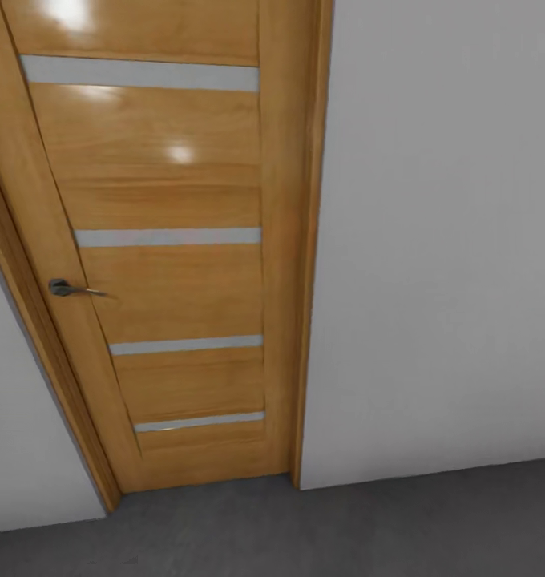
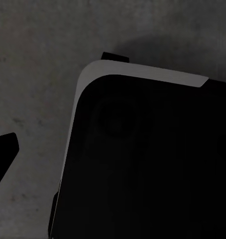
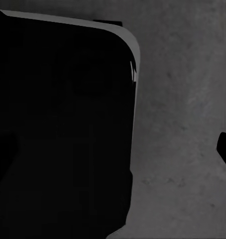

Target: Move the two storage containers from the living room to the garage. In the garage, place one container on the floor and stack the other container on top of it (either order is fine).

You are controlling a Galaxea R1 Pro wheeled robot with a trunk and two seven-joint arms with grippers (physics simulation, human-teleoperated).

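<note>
The two orange-red storage containers are out of view. I face a wooden door (image 1: 168,264) with narrow frosted strips, set in a pale grey wall (image 1: 441,240), above a dark grey concrete floor (image 1: 385,529). My left gripper (image 2: 113,159) hangs over that floor; one dark fingertip (image 2: 4,149) sits far out at the picture's edge. My right gripper (image 3: 113,154) hangs likewise, its fingertip (image 3: 225,148) at the opposite edge. Both look open and hold nothing.
The door is closed, with a metal lever handle (image 1: 68,288) on its left side and a wooden frame (image 1: 308,240) meeting the wall. My own black base with a pale rim (image 2: 143,74) (image 3: 68,124) stands over the concrete (image 3: 182,99) below the arms.
</note>
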